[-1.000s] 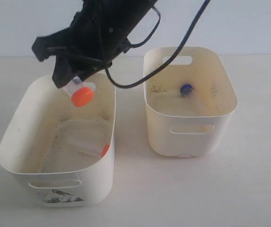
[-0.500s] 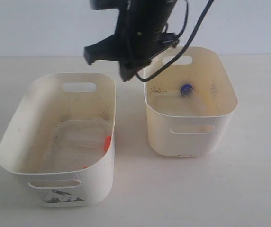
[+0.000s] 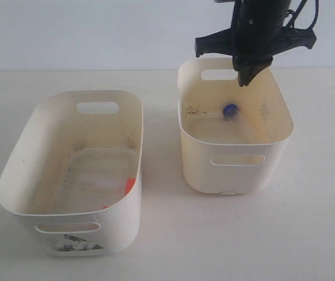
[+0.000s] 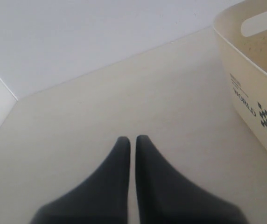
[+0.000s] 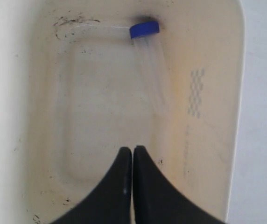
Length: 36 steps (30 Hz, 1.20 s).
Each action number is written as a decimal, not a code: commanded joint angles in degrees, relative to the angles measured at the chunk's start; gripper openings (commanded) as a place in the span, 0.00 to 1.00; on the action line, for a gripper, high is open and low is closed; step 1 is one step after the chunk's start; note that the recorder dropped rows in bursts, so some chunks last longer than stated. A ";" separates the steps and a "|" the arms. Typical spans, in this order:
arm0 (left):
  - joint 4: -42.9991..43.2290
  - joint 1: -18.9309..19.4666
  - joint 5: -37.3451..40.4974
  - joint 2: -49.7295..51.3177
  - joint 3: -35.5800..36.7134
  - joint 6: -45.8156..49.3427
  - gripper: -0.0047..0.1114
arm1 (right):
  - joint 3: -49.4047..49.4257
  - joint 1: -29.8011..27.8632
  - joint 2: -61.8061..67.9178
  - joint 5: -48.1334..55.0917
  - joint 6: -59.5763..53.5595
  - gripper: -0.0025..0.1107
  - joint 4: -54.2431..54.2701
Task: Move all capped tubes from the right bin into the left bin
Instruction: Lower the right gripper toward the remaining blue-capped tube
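Right bin (image 3: 202, 170) open around blue-capped tube (image 3: 231, 110)

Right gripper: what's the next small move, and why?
Probably open the jaws, then descend toward the blue-capped tube. The right gripper hangs shut and empty above the right bin, and that tube lies on the bin's floor, ungrasped.

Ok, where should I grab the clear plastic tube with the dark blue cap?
Pinch the clear body midway, coming straight down: the clear blue-capped tube lies on the floor of the cream oval plastic bin, its cap near the end wall.
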 commanded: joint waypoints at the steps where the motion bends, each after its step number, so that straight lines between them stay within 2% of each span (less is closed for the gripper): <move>1: -0.16 -0.30 -0.30 0.03 -0.21 -0.54 0.08 | -0.17 -1.42 -0.67 0.26 -0.70 0.02 1.72; 15: -0.16 -0.30 -0.30 0.03 -0.21 -0.54 0.08 | -4.78 -1.52 11.85 0.26 -1.56 0.02 5.01; 30: -0.16 -0.30 -0.30 0.03 -0.21 -0.54 0.08 | -4.78 -1.52 17.15 0.26 -2.49 0.02 3.56; 36: -0.16 -0.30 -0.30 0.03 -0.21 -0.54 0.08 | -4.78 -1.52 18.00 0.26 -2.39 0.02 -4.00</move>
